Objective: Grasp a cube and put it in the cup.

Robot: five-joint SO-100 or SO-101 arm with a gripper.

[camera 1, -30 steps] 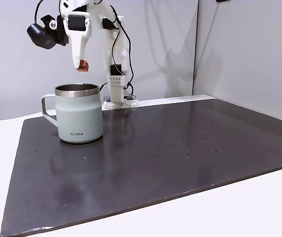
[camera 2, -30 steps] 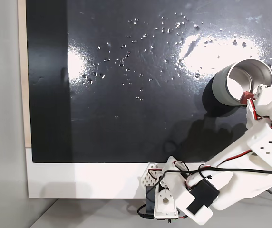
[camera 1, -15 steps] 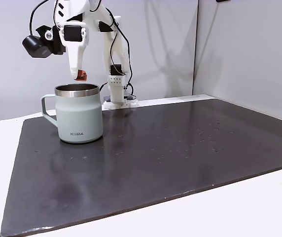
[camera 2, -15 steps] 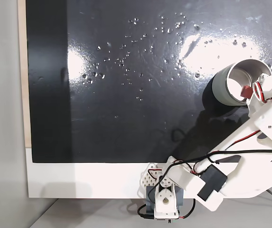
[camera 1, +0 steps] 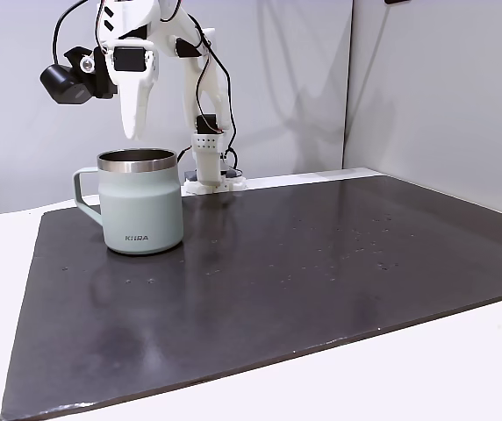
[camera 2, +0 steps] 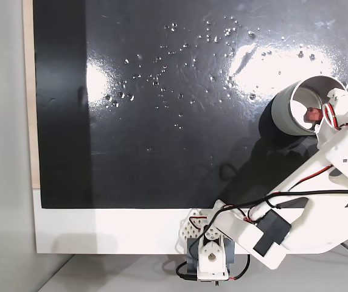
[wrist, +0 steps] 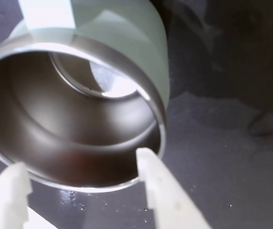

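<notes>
The pale grey-green cup (camera 1: 141, 206) with its steel rim stands at the back left of the dark mat in a fixed view. My gripper (camera 1: 132, 133) hangs just above its rim, pointing down, with no cube between its fingers. In the wrist view the gripper (wrist: 79, 160) is open, both white fingers (wrist: 158, 188) straddling the near rim of the cup (wrist: 141, 43). Seen from above in a fixed view, the reddish-brown cube (camera 2: 311, 114) shows as a small blur inside the cup (camera 2: 277, 118), right by the gripper (camera 2: 325, 117).
The dark mat (camera 1: 277, 263) covers most of the white table. The arm's base (camera 1: 207, 171) stands behind the cup at the mat's back edge. Grey walls close off the back and the right side.
The cube, held over the cup half a second ago, has left the fingers and now lies inside the cup. The gripper has opened and stayed above the rim.
</notes>
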